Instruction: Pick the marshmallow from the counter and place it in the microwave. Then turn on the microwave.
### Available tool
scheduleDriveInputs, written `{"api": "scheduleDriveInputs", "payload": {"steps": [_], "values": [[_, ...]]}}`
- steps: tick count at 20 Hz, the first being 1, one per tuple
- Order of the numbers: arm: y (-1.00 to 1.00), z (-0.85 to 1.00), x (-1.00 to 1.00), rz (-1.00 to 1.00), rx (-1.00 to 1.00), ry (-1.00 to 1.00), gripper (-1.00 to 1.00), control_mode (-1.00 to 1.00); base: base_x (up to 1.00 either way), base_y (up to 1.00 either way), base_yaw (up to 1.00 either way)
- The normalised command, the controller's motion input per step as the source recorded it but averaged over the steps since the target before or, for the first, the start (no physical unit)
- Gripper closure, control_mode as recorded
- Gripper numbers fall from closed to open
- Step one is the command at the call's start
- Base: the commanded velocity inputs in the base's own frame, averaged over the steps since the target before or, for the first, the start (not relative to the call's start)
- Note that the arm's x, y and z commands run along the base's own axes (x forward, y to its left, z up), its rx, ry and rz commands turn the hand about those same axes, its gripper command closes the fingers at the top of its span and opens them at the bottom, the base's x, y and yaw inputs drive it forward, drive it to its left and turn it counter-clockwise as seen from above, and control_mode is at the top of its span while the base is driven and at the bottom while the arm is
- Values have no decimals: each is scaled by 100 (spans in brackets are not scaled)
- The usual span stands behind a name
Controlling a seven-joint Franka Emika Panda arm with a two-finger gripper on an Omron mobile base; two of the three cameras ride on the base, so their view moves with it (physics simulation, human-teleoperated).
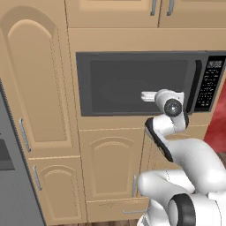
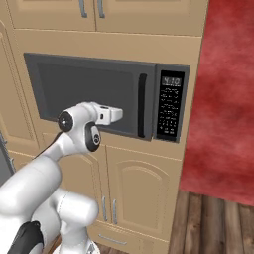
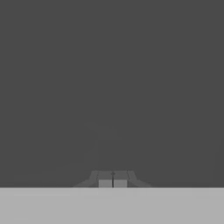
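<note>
Cabinet wall (image 1: 39, 88), shut microwave (image 1: 132, 84)

A home kitchen is showing here. A wide dark grey microwave (image 1: 137, 83) is sitting built into a wall of light tan wooden cabinets (image 1: 39, 97), with its dark window door shut, a black upright handle (image 2: 142, 105) running down the door's right edge and a black button panel (image 2: 170, 107) with a small lit display standing beside that. Arched cabinet doors (image 2: 141, 193) with slim silver handles (image 1: 24, 134) are filling the wall above, beside and below the microwave. A red wall (image 2: 223, 94) is rising to the right, and brown wooden floorboards (image 2: 213, 223) are lying at its foot.
</note>
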Motion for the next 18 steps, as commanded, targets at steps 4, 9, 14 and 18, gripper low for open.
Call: {"api": "scheduleDriveInputs", "payload": {"steps": [4,9,14,18], "values": [[-1,11,13,6,2,4,100,-100,0,0,0],[-2,12,12,5,2,4,100,-100,0,0,0],[-1,8,11,4,0,3,100,-100,0,0,0],[0,3,7,3,0,2,100,-100,0,0,0]]}}
